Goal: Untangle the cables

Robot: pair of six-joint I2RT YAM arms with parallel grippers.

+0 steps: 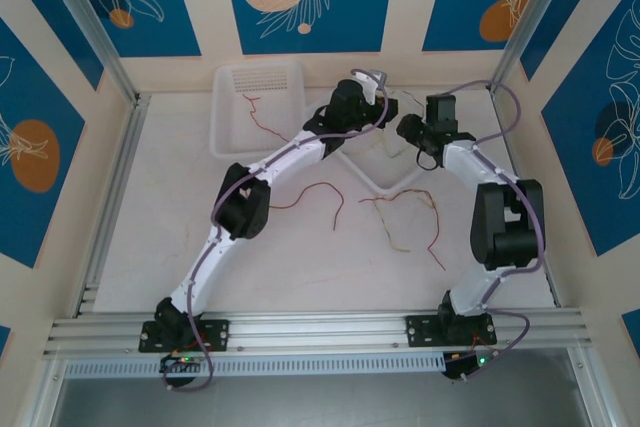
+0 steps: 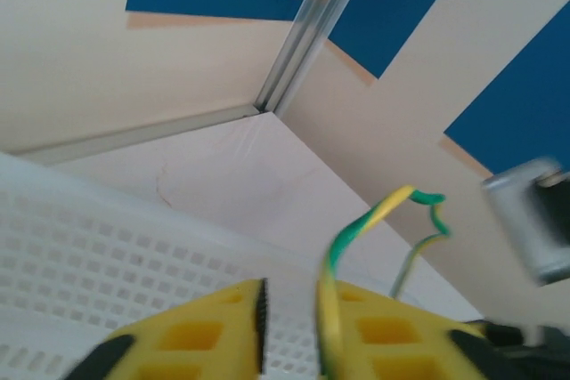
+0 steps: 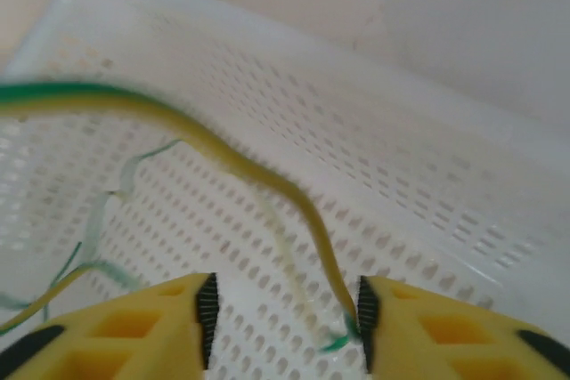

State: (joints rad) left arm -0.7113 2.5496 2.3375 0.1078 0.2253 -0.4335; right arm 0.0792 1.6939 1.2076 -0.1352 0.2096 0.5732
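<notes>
A yellow-green cable point(image 2: 374, 220) rises along the inner face of my left gripper's point(image 2: 289, 295) right finger; the jaws stand slightly apart and do not pinch it. In the top view this gripper point(image 1: 368, 87) hovers at the back of the table. The right gripper point(image 3: 285, 309) is open over a white perforated basket point(image 3: 427, 184), and the cable's point(image 3: 223, 153) end brushes its right pad. More thin green-yellow cables point(image 3: 53, 287) lie in that basket. Two red cables point(image 1: 310, 197) point(image 1: 410, 217) sprawl on the table. The right gripper point(image 1: 408, 129) faces the left one.
A second white basket point(image 1: 228, 117) at the back left holds a short red cable point(image 1: 262, 112). The basket under the grippers point(image 1: 385, 182) sits rotated at the back, right of centre. Aluminium posts point(image 1: 95, 27) and patterned walls enclose the table. Thick purple-grey arm cables point(image 1: 510, 107) loop on the right.
</notes>
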